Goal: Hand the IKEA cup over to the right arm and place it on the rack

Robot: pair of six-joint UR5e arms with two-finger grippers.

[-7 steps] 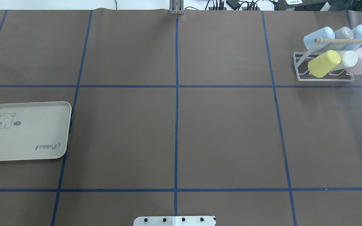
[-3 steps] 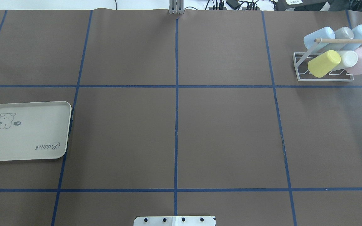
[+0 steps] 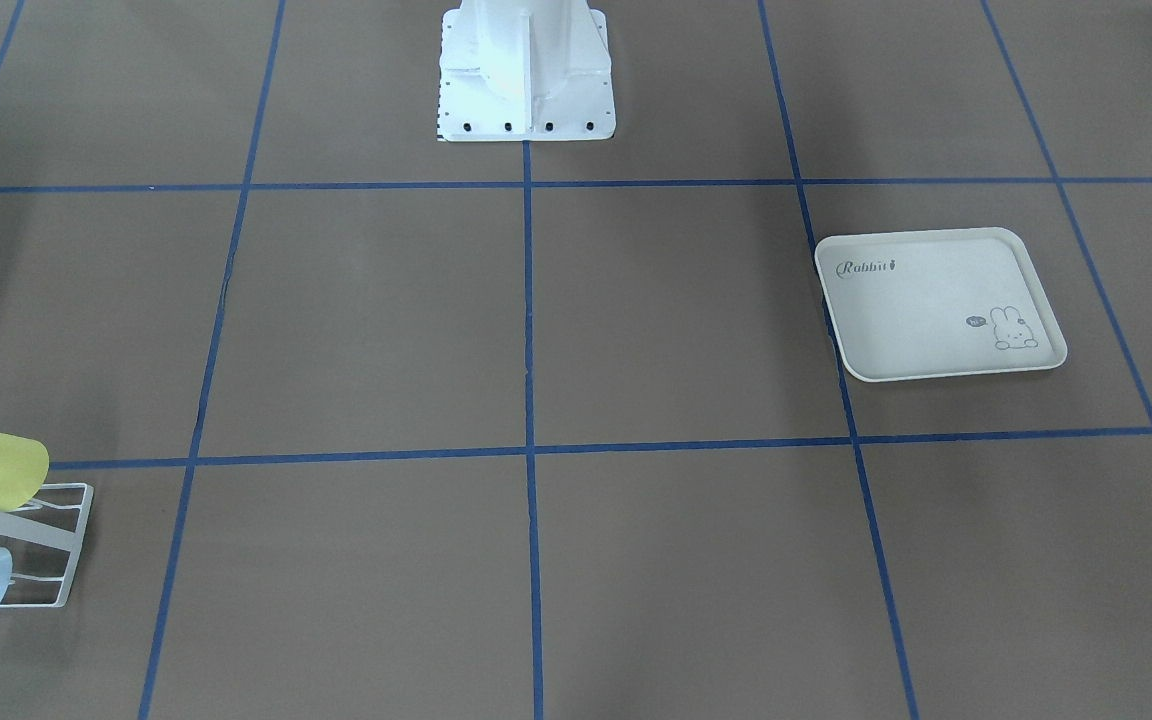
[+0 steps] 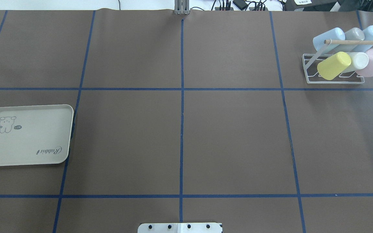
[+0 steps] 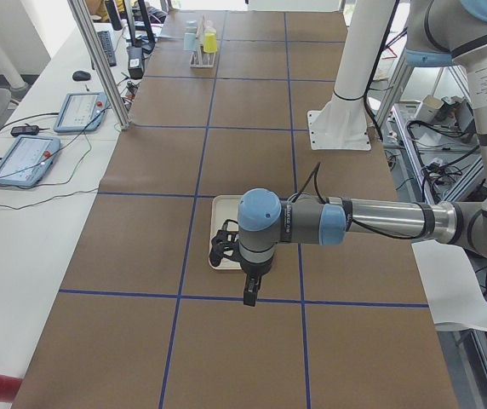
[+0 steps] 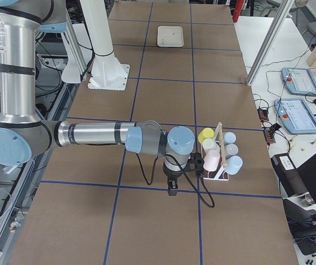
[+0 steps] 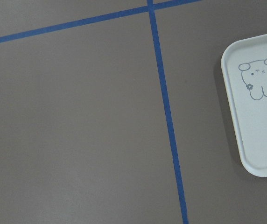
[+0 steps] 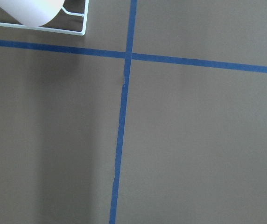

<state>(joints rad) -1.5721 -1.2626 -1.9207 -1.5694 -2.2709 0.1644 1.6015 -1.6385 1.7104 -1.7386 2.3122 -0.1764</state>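
Note:
The white wire rack (image 4: 335, 81) with its wooden rod stands at the far right of the table and carries several IKEA cups on its prongs, among them a yellow cup (image 4: 333, 65), a white one (image 4: 358, 60) and a pink one (image 4: 372, 61). No cup sits apart from the rack. In the exterior right view my right gripper (image 6: 172, 190) hangs just beside the rack (image 6: 220, 175). My left gripper (image 5: 248, 296) hovers past the left edge of the tray (image 5: 220, 209). Neither gripper appears in any other view, so I cannot tell whether either is open or shut.
The cream rabbit-print tray (image 4: 28, 136) lies at the left with nothing on it. The robot's white base (image 4: 180, 227) stands at the near middle edge. Blue tape lines cross the brown table cover. Tablets and cables lie beyond the table's far edge.

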